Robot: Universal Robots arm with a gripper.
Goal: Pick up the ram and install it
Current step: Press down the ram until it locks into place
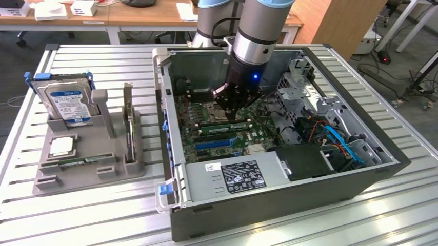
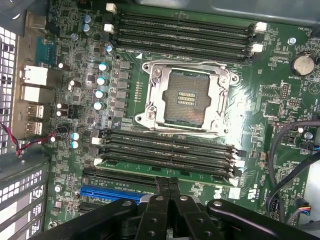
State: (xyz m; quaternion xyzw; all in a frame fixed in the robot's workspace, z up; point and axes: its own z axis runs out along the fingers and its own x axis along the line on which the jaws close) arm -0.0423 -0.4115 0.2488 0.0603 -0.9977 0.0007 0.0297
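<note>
Ram (image 2: 165, 170) sits in the lowest memory slot beside the CPU socket (image 2: 186, 99), with my fingers (image 2: 168, 192) closed together, gripping nothing, directly above it; uneven downward pressure could leave one end unlatched, I judge.

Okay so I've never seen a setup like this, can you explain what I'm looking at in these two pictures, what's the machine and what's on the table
The machine is a robot arm; its gripper reaches down into an open computer case lying on a slatted metal table. One picture comes from a camera off the arm, looking over the scene. The other comes from a camera on the arm's wrist, looking straight down at the green motherboard. There its fingers are shut, right over a green ram stick seated in the slot nearest them, beside the empty processor socket. On the exterior view's left, a grey holder carries a hard drive.
</note>
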